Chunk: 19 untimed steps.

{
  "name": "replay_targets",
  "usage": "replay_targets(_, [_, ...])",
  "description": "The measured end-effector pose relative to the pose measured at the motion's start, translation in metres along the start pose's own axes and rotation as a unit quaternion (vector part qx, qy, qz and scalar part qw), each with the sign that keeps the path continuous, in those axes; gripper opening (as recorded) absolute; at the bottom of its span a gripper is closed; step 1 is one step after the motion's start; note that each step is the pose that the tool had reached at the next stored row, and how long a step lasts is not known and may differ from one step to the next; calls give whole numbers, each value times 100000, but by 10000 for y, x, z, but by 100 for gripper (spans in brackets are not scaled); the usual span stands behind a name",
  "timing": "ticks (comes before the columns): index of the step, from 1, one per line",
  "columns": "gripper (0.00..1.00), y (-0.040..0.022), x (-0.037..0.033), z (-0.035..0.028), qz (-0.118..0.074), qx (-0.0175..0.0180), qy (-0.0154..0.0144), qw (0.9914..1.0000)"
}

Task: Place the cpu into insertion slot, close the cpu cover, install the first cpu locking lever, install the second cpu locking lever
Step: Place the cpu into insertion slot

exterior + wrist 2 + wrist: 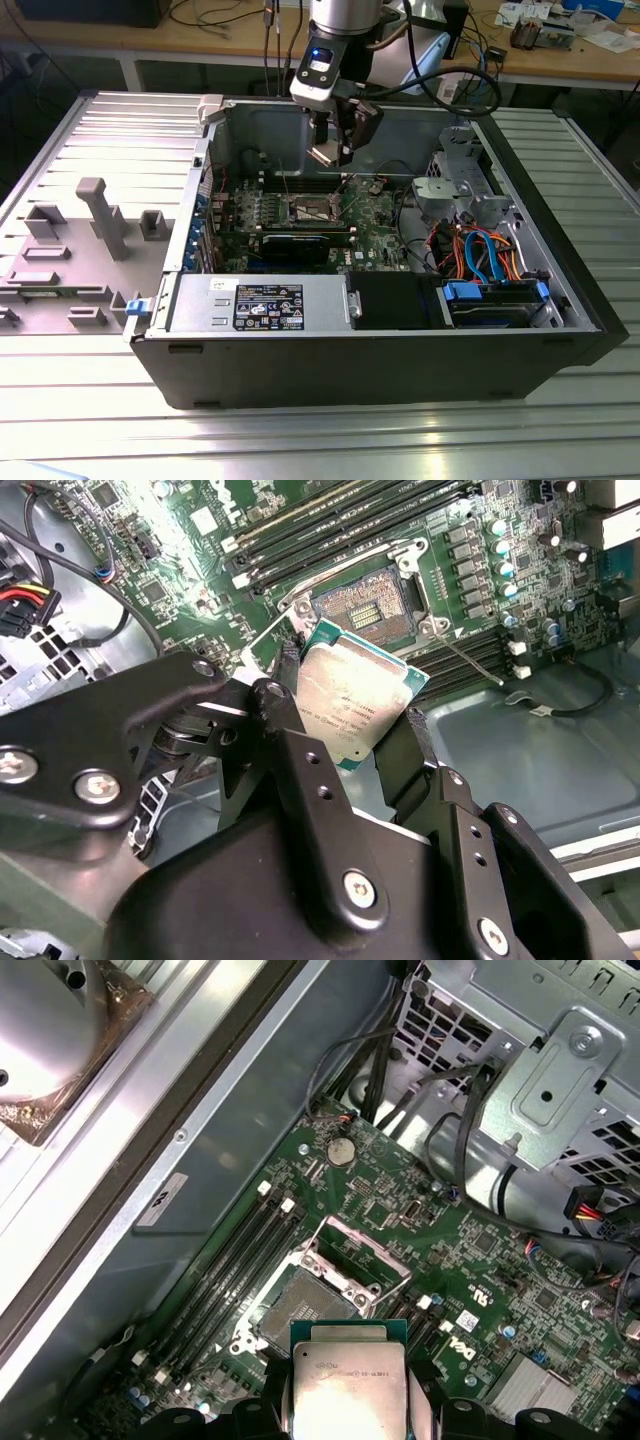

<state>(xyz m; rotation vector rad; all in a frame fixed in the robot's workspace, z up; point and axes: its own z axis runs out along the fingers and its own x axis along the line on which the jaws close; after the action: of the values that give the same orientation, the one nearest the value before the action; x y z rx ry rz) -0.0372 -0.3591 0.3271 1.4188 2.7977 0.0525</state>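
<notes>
My gripper (pixel 331 150) hangs inside the open computer case, shut on the cpu (pixel 325 154), a small square chip with a pale metal face and green edge. In both wrist views the cpu (pixel 352 700) (pixel 349 1380) sits clamped by its edges between the black fingers (pixel 288 670), above the motherboard. The insertion slot (pixel 365 608) (pixel 300 1305) (pixel 308 208) lies uncovered just beyond the chip, its golden-brown centre showing. The cpu cover (pixel 366 1250) stands tilted up at the slot's right side in the first wrist view. A thin locking lever (pixel 468 660) sticks out beside the socket.
Long black memory slots (pixel 235 1260) flank the socket. A black expansion card (pixel 295 245), grey power-supply box (pixel 260 300), drive cage (pixel 460 180) and orange and blue cables (pixel 485 250) crowd the case. A grey fixture tray (pixel 90 220) lies at the exterior view's left.
</notes>
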Motion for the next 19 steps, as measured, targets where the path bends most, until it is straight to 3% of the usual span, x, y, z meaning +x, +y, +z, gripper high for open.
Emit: replay_targets(19, [55, 0, 0, 9, 2982, -37, -93, 99955])
